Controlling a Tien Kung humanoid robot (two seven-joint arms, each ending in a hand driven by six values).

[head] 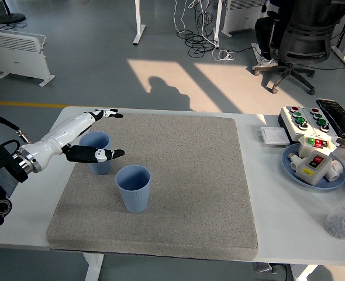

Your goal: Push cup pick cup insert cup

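At the left edge of the white table (266,193), the left arm is seen entering from the picture's left, its white forearm angled up and to the right toward the far-left part of the grey mat (184,175); the left hand (90,137) is held open above the far cup, with the fingers (105,113) stretched out flat toward the right beyond the cup's far rim and the thumb (99,155) splayed well apart, crossing in front of the cup's near side; whether the thumb touches the cup cannot be told; nothing is grasped. Two blue cups are shown upright on the mat: the far cup (100,167) stands near the mat's left edge, partly hidden by the hand; the near cup (133,187) stands just beside it, nearer and to the right, apart from the hand. On the far right of the table, a blue plate (289,167) of small parts and a button box (304,119) are shown.
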